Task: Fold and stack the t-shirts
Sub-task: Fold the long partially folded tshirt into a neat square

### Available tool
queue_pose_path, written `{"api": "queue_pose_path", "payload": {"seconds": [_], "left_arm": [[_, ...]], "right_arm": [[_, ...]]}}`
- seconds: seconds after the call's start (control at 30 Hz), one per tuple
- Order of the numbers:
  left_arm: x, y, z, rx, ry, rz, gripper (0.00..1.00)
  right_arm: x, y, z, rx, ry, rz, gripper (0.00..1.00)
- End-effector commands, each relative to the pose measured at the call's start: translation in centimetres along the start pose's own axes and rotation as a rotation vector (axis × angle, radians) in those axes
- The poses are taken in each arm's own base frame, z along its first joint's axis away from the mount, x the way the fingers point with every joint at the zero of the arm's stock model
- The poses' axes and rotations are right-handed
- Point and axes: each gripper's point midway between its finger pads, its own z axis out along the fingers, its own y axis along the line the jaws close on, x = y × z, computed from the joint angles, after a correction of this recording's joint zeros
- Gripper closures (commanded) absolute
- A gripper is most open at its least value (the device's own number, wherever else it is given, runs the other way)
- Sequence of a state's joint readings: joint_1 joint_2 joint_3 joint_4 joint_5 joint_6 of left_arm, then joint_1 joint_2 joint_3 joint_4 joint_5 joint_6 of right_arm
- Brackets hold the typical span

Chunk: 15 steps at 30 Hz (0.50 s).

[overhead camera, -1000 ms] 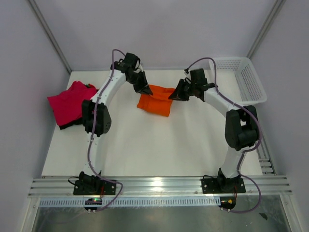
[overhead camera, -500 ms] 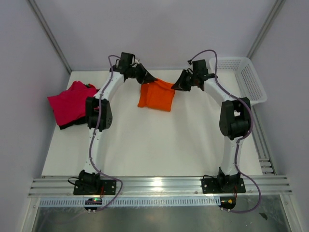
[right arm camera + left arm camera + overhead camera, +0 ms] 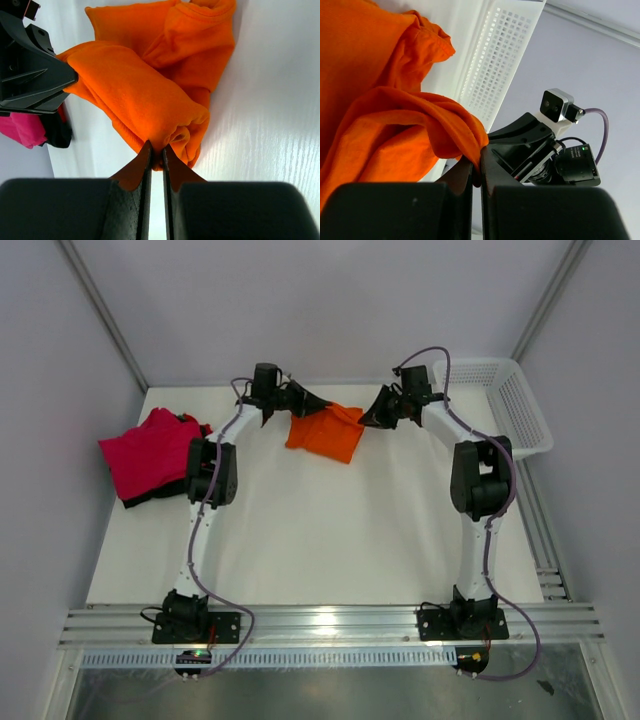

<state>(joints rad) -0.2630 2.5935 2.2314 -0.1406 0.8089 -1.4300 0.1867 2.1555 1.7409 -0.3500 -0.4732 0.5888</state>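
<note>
1. Left gripper (image 3: 479, 162) and right gripper (image 3: 156, 150), jaws pressed nearly together, each pinch a bunched fold of the orange shirt (image 3: 325, 432).
2. Slung between them, the orange shirt sags by the middle of the table's (image 3: 330, 540) far edge; its lower part appears to rest on the surface.
3. Pink shirt (image 3: 150, 450) lies folded at the left edge over a black shirt (image 3: 137, 501); the basket (image 3: 510, 405) sits at the far right corner.
4. Judging by the drape, the cloth is light, limp and hard to damage. It likely bunches and slips, so corners or hems, pulled taut, look the best holds.
</note>
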Motion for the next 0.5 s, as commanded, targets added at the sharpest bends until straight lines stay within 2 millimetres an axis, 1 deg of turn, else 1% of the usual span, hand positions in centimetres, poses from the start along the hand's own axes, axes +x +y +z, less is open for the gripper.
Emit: {"api": "queue_pose_path", "payload": {"seconds": [0.0,0.03,0.1,0.17,0.2,0.23,0.3,0.47], "left_arm": [[-3.0,-2.2,-1.6,0.106,-0.078,0.04,1.0],[-3.0,-2.3,-1.6,0.114,-0.08,0.037,1.0],[-3.0,-2.4,-1.7,0.113,-0.083,0.04,1.0],[-3.0,-2.3,-1.8,0.11,-0.087,0.045,1.0],[-3.1,-2.4,-1.9,0.111,-0.093,0.049,1.0],[-3.2,-2.4,-2.0,0.109,-0.097,0.05,1.0],[-3.4,-2.2,-2.2,0.102,-0.103,0.055,1.0],[-5.0,-1.2,-3.9,0.085,-0.168,0.052,1.0]], "right_arm": [[0.2,-1.1,-0.5,0.038,0.018,0.002,0.95],[0.0,-0.9,-0.5,0.035,0.016,-0.003,0.95],[-0.2,-1.0,-0.2,0.035,0.016,-0.003,0.95],[-0.9,-0.4,-0.2,0.023,0.007,-0.008,0.95],[-0.8,-0.7,0.3,0.023,0.015,0.001,0.95],[-1.5,-0.1,0.3,0.011,0.005,-0.002,0.95],[-1.7,0.1,0.8,-0.001,0.011,0.003,0.95],[-2.4,-0.1,2.1,-0.008,0.015,0.012,0.95]]}}
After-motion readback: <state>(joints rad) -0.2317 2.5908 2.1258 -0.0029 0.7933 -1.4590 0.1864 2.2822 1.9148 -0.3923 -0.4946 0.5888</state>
